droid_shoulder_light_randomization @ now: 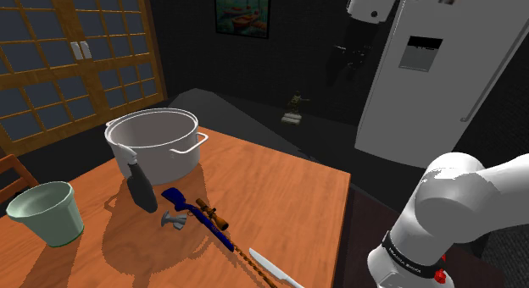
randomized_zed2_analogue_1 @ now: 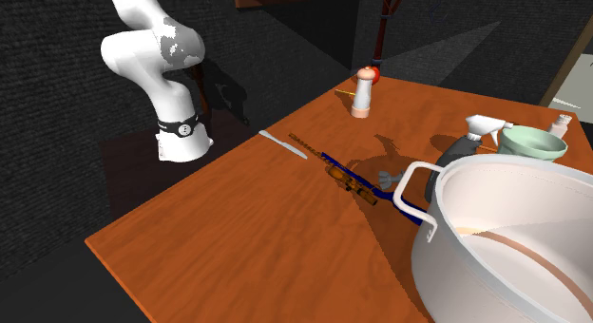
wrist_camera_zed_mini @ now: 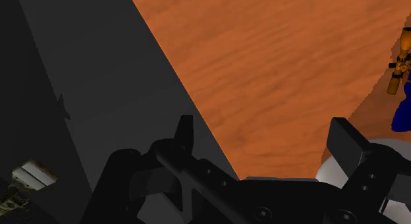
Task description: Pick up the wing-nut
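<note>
Hand (wrist_camera_zed_mini: 267,134) open wide, nothing btwn fingers, up high over counter (droid_shoulder_light_randomization: 288,193) edge, well apart from wing-nut (droid_shoulder_light_randomization: 172,220). Grey wing-nut lies on counter just beside blue stock of toy rifle (droid_shoulder_light_randomization: 206,215), near dark spray bottle (droid_shoulder_light_randomization: 141,186) & big grey pot (droid_shoulder_light_randomization: 161,155). Pale green cup (droid_shoulder_light_randomization: 47,212) further off; knife (droid_shoulder_light_randomization: 273,269) by rifle's tip.

dark walls (droid_shoulder_light_randomization: 185,36), wood-lattice window (droid_shoulder_light_randomization: 76,66), framed picture (droid_shoulder_light_randomization: 242,13), perhaps white fridge (droid_shoulder_light_randomization: 424,100).

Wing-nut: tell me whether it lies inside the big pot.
No, the wing-nut lies on the table beside the blue toy rifle, outside the pot.
</note>
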Robot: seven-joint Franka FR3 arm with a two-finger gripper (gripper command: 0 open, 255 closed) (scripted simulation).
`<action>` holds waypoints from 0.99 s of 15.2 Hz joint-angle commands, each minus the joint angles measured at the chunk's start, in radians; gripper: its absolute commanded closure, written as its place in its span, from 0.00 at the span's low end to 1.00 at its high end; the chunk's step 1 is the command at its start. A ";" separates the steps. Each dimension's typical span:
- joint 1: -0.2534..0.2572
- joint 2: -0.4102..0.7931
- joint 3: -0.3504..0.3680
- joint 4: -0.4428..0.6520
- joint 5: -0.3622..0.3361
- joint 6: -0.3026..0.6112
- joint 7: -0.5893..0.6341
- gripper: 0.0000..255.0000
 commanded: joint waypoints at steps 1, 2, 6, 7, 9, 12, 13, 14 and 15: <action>0.000 0.000 0.000 0.000 0.000 0.000 0.000 0.00; 0.006 0.012 0.016 -0.012 0.008 0.018 0.018 0.00; 0.029 0.071 0.082 -0.051 0.038 0.093 0.090 0.00; 0.034 0.089 0.098 -0.058 0.045 0.112 0.108 0.00; 0.045 0.129 0.130 -0.068 0.058 0.151 0.143 0.00; 0.061 0.196 0.179 -0.075 0.075 0.208 0.197 0.00; 0.065 0.221 0.195 -0.075 0.079 0.227 0.214 0.00; 0.070 0.246 0.211 -0.073 0.083 0.246 0.232 0.00; 0.074 0.273 0.227 -0.071 0.086 0.264 0.250 0.00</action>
